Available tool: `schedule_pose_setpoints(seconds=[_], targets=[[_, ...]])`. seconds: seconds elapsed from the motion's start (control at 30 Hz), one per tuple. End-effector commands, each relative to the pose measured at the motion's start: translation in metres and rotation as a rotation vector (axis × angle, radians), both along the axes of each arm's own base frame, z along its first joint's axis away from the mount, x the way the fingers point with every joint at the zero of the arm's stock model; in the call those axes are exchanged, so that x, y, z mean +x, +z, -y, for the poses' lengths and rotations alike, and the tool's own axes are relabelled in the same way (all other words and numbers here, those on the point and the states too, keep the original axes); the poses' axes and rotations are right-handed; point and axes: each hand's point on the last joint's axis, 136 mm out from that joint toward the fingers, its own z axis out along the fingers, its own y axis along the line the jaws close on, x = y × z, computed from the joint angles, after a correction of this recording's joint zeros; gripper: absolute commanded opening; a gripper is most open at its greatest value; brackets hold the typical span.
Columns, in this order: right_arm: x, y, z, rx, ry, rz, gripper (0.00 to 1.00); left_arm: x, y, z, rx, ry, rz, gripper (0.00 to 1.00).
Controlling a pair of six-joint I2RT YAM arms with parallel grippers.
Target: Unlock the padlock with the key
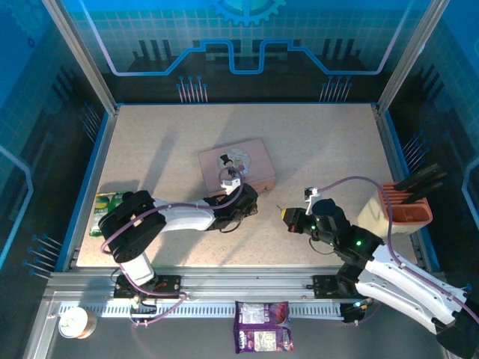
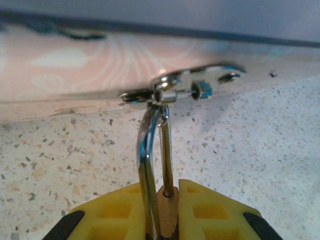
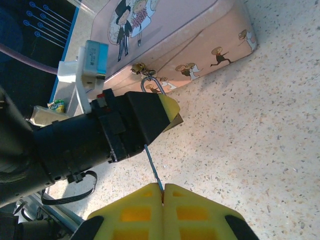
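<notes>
Left pincer (image 2: 167, 197) is clenched on the padlock (image 2: 166, 212), steadying it where it hangs from the tin's (image 2: 75, 65) clasp (image 2: 185, 87), mid-bench (image 1: 337, 149). Right pincer (image 3: 163, 192) grasps the key (image 3: 153, 167), aimed at the lock from the right, likely for insertion.

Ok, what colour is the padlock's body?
Brass-coloured; the padlock shows best in the left wrist view.

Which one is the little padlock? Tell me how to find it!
Find the pink cartoon tin. On its clasp hangs the padlock, pinched in the left gripper's yellow fingers. It is tiny and brass with a thin silver loop.
</notes>
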Motion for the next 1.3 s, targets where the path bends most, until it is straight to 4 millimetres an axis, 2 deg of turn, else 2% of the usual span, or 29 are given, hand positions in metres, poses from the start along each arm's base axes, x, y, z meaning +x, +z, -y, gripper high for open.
schedule_pose_setpoints(seconds=[0.0, 0.2, 0.43, 0.67, 0.87, 1.27], targets=[[0.003, -0.003, -0.004, 0.074, -0.026, -0.033, 0.0, -0.003, 0.02, 0.003, -0.057, -0.022, 0.02, 0.09], [0.001, -0.021, -0.009, 0.136, -0.055, -0.138, 0.0, -0.004, 0.03, 0.012, -0.17, -0.035, 0.011, 0.06], [0.002, -0.042, -0.02, 0.261, -0.08, -0.214, 0.0, -0.005, 0.042, 0.01, -0.288, -0.02, -0.008, 0.04], [0.006, -0.043, -0.027, 0.346, -0.103, -0.241, 0.0, -0.005, 0.05, 0.009, -0.389, -0.006, -0.009, 0.03], [0.008, -0.049, -0.032, 0.431, -0.136, -0.294, 0.0, -0.006, 0.054, 0.016, -0.496, -0.015, -0.026, 0.03], [0.013, -0.055, -0.054, 0.528, -0.111, -0.38, 0.0, -0.009, 0.058, 0.021, -0.577, -0.016, -0.039, 0.0]])
